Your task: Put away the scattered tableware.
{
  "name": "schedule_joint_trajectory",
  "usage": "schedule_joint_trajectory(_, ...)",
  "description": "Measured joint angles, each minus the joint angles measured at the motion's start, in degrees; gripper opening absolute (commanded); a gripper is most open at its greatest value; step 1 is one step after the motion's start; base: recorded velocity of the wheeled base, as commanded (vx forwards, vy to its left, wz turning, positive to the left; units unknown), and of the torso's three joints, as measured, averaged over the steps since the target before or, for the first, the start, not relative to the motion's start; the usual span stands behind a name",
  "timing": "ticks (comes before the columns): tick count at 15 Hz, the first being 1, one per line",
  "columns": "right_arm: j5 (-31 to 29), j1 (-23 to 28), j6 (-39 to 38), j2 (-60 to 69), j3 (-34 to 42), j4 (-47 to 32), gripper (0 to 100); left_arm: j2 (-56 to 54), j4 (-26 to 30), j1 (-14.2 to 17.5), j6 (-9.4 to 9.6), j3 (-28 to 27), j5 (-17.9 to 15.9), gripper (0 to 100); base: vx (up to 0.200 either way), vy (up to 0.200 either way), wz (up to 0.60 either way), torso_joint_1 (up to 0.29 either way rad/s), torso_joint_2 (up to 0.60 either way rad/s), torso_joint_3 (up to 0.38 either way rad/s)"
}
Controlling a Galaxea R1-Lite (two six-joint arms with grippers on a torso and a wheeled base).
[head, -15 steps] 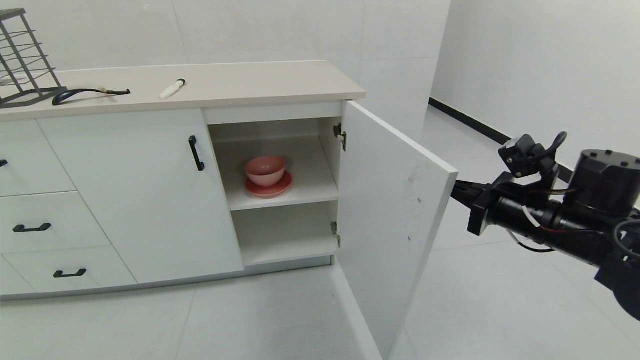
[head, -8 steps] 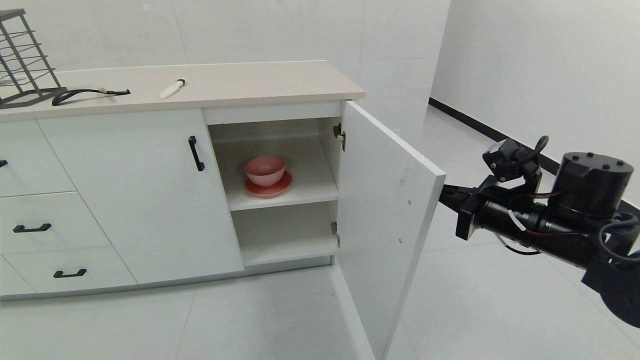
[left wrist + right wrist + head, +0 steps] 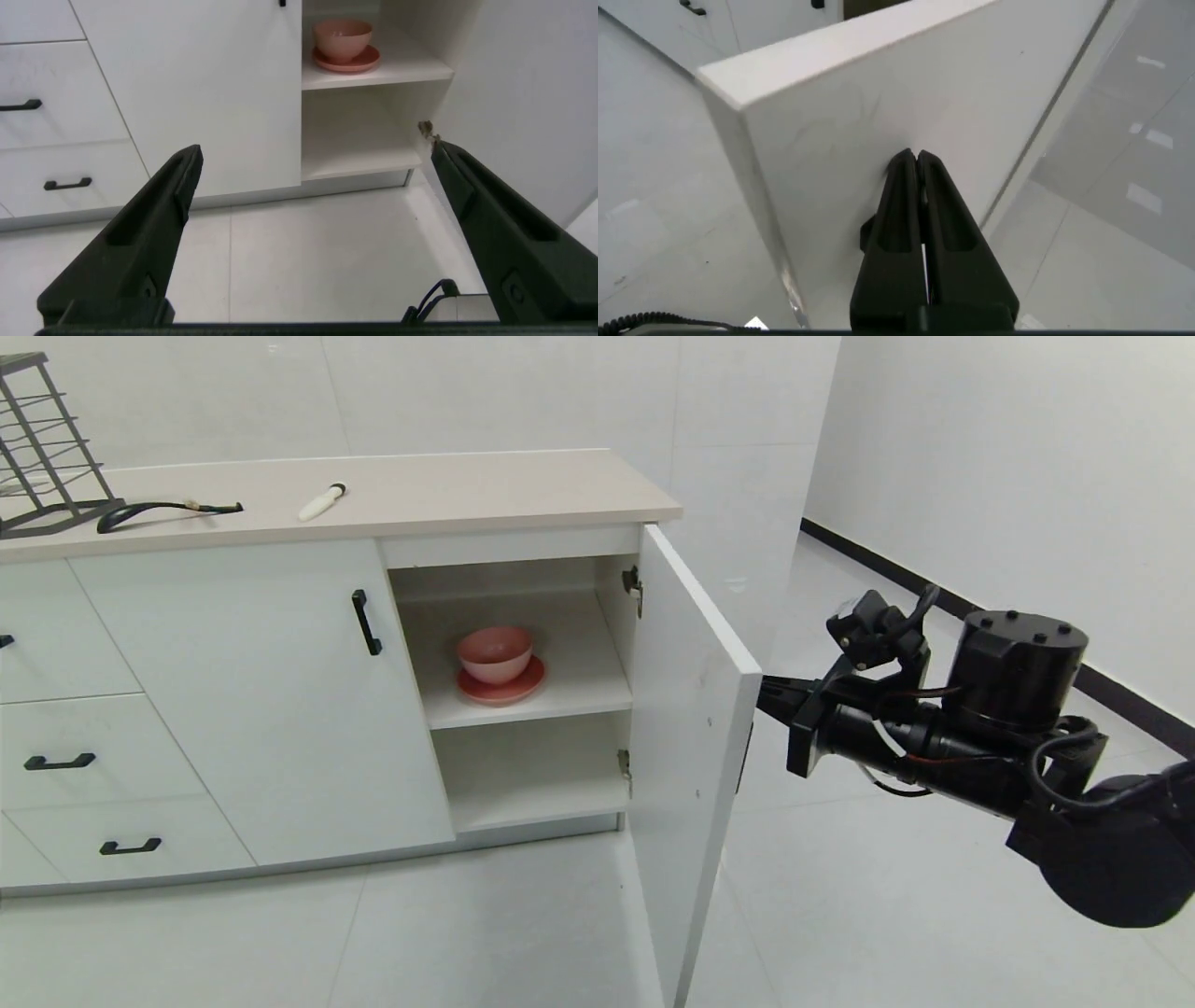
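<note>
At the cabinet door (image 3: 691, 728), the right pincer (image 3: 917, 163), pressed together and apparently touching its outer face, has swung it partway shut within a second, closing in the pink bowl (image 3: 494, 653) and plate (image 3: 501, 689) on the upper shelf (image 3: 579, 681).

The open cabinet door (image 3: 695, 728) hides the right gripper's (image 3: 917, 163) tips from the head camera; the wire rack (image 3: 42, 439), far left, is cut by the edge.
</note>
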State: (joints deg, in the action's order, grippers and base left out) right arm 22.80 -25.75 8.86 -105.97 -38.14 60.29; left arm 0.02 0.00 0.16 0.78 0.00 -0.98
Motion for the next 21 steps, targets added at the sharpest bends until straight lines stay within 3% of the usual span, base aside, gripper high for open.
schedule_joint_trajectory(12, -2.3, -8.6, -0.5, -12.8, -15.8, 2.1, 0, 0.0, 0.0, 0.0, -0.07, 0.0, 0.0, 100, 0.0, 0.0, 0.0, 0.0, 0.0, 0.0)
schedule_joint_trajectory(21, -2.3, -9.8, -0.5, -21.4, -23.9, 4.4, 0, 0.0, 0.0, 0.0, -0.07, 0.0, 0.0, 100, 0.0, 0.0, 0.0, 0.0, 0.0, 0.0)
